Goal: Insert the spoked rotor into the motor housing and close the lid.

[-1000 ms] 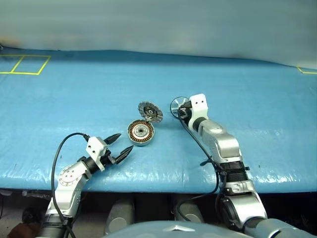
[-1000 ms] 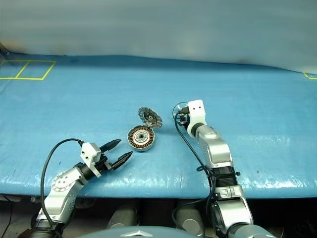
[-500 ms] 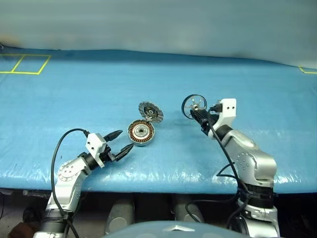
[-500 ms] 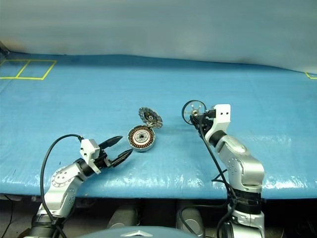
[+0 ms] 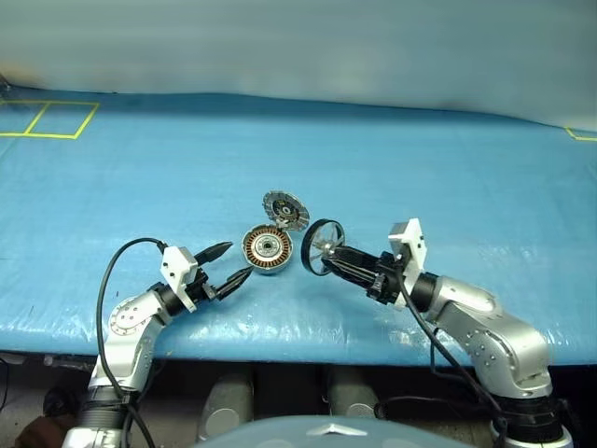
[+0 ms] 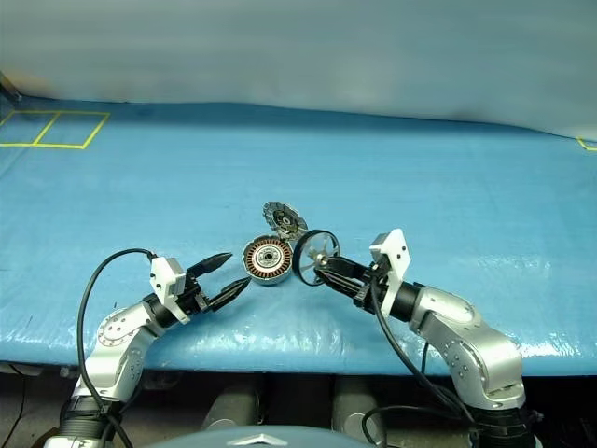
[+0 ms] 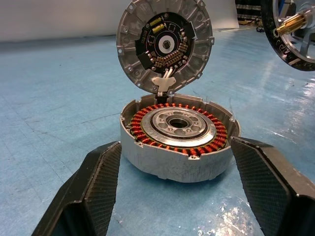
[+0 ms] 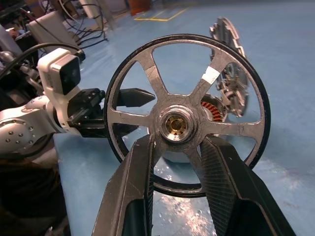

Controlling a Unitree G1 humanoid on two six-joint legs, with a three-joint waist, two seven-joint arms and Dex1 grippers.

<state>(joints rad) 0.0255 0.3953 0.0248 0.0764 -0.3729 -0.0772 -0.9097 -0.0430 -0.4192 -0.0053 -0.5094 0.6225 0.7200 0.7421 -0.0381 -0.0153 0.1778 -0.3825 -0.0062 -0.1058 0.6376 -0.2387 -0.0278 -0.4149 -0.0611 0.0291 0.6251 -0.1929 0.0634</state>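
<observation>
Right gripper (image 5: 328, 259) is clamped on the dark-rimmed, silver six-spoke rotor (image 5: 320, 247), held on edge above the blue table (image 5: 466, 168). Silver motor housing cup with copper windings (image 5: 265, 249) sits just beside it at 9 o'clock, segmented grey lid (image 5: 284, 209) hinged up at its 1 o'clock rim. Rotor axis is level and likely needs tipping vertical. Left gripper (image 5: 230, 262) is spread wide, pointing at the cup without touching. Open table all round.

My right gripper (image 5: 328, 258) has swung in from the far right and come nearer and leftward, carrying the spoked rotor (image 5: 321, 247) with it. The rotor, a second ago well to the right of the lid (image 5: 284, 209), now hangs just right of the motor housing (image 5: 265, 250), upright on its edge.
</observation>
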